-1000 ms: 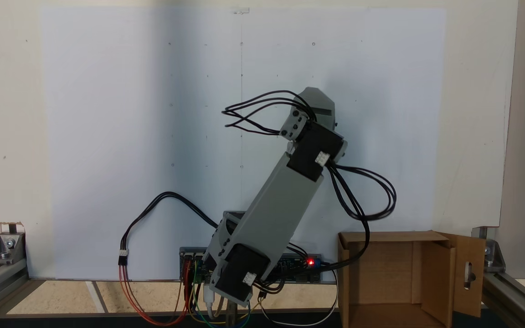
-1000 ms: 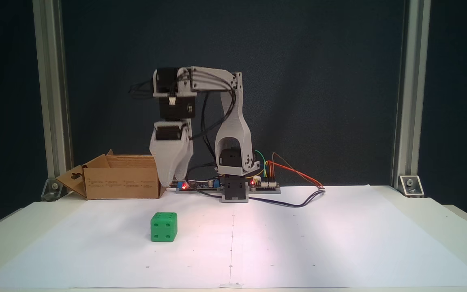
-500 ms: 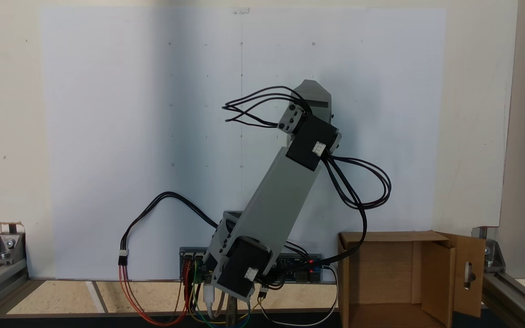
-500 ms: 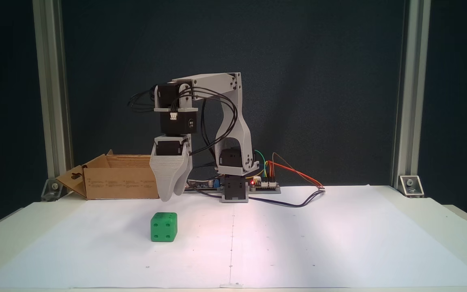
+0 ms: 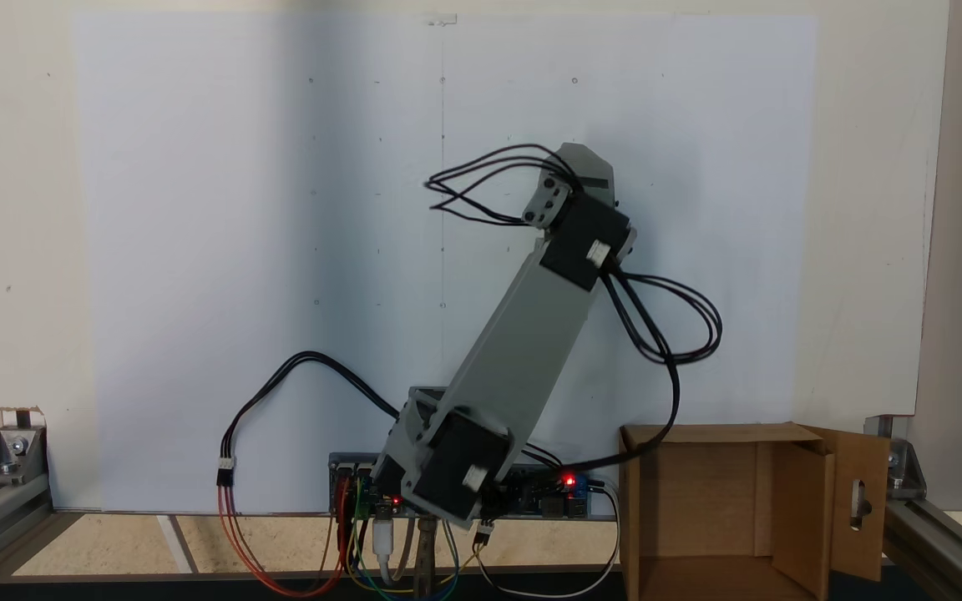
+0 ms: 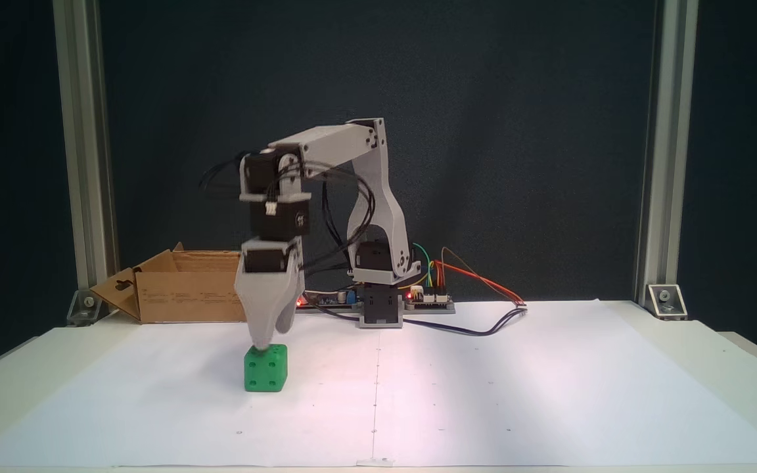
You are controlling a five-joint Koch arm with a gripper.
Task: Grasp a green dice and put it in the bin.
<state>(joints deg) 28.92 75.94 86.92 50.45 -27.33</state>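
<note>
Behind the pincer (image 6: 263, 341) we see a dark blue panel wall (image 6: 516, 131), framed on each side by an upright aluminium post (image 6: 654, 151). Beneath the pincer, a white paper sheet (image 6: 516, 394) covers the pale tabletop (image 6: 740, 348). We note a metal corner bracket (image 6: 664, 299) at the post foot and a warm light patch on the paper.

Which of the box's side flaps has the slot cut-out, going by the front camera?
The flap splayed outward on the left end of the bin, away from the gripper. It alone shows the slot-shaped hole; the other visible flaps are plain cardboard.
</note>
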